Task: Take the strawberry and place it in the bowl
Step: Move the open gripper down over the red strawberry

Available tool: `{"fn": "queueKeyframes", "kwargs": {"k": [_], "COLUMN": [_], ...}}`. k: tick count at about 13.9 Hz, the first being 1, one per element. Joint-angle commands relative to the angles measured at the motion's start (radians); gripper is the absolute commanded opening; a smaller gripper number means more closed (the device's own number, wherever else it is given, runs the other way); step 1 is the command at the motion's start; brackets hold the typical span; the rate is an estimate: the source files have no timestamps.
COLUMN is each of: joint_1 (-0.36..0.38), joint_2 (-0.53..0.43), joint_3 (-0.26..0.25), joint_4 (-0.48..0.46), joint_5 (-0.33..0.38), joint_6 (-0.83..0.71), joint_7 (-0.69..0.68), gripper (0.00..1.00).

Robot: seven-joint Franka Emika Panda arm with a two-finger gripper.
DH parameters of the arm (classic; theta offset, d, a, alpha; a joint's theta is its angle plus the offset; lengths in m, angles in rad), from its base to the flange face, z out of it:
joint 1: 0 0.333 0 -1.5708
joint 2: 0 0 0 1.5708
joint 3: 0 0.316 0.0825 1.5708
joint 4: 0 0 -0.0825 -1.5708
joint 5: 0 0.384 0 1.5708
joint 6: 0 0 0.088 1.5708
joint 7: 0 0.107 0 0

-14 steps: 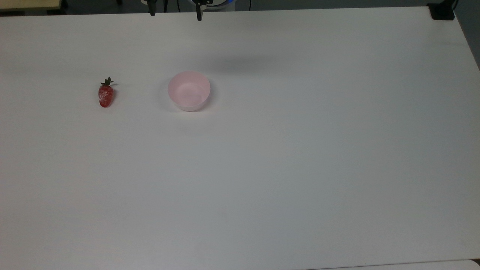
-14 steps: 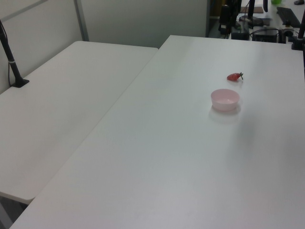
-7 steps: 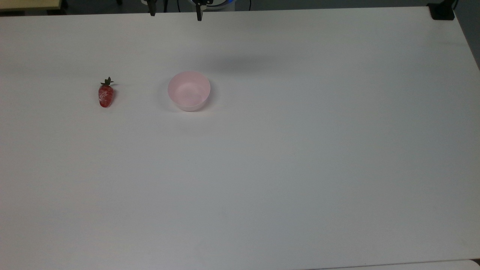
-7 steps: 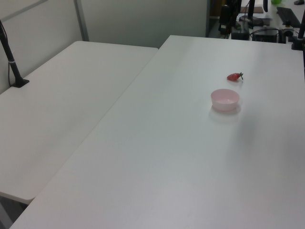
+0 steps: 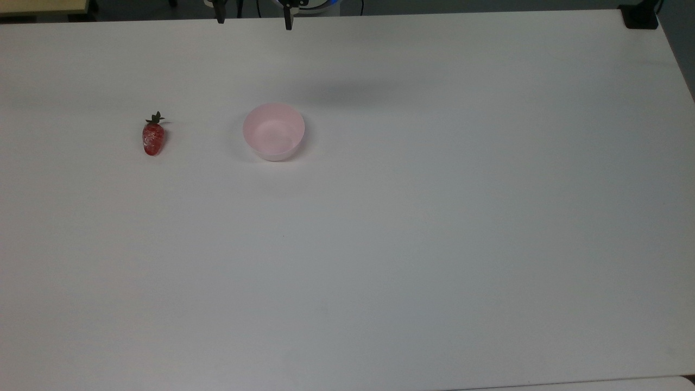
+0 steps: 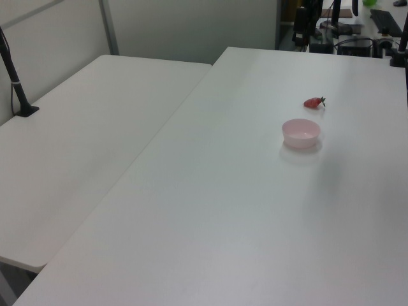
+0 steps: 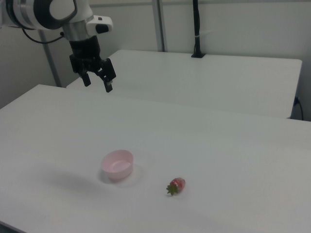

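Strawberry (image 5: 153,139) lies on its side on the white bench (image 5: 412,228), in the same spot as a second ago, stem pointing to the top view's upper edge. Nothing touches it. Bowl (image 5: 273,131) sits near it on the top view's right, apart, upright, nothing inside, also unmoved.

Gripper (image 7: 97,81) hangs high over the far part of the bench in the right view, well apart from both things, jaws spread with a clear gap and holding nothing. In the top view you catch just its two dark fingertips (image 5: 288,20) at the upper edge; against the earlier frames they have barely shifted.

So you read almost no change: no approach under way. The task looks to be at its very start. Your next move is likely a long traverse toward the fruit, then a descent. Fruit is small, glossy, rounded; expect it could roll or slip if the jaws close off-centre.
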Motion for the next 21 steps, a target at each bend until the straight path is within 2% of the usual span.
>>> {"fn": "queueKeyframes", "kwargs": {"k": [1, 3, 5, 6, 8, 10, 11, 17, 21], "joint_1": [-0.043, -0.093, -0.127, -0.144, -0.188, -0.193, -0.193, -0.241, -0.250], "joint_2": [0.013, 0.039, 0.085, 0.096, 0.098, 0.102, 0.136, 0.262, 0.323], "joint_3": [-0.019, -0.023, -0.023, -0.023, -0.039, -0.094, -0.116, -0.119, -0.121], "joint_4": [-0.015, -0.046, -0.060, -0.103, -0.225, -0.325, -0.350, -0.345, -0.344], "joint_5": [-0.033, -0.075, -0.132, -0.145, -0.147, -0.143, -0.135, -0.120, -0.106], "joint_6": [0.011, 0.017, 0.039, 0.075, 0.256, 0.426, 0.479, 0.551, 0.634], "joint_7": [-0.278, -0.350, -0.357, -0.357, -0.339, -0.254, -0.198, -0.074, -0.063], "gripper": [1.00, 1.00, 1.00, 1.00, 1.00, 1.00, 1.00, 1.00, 1.00]}}
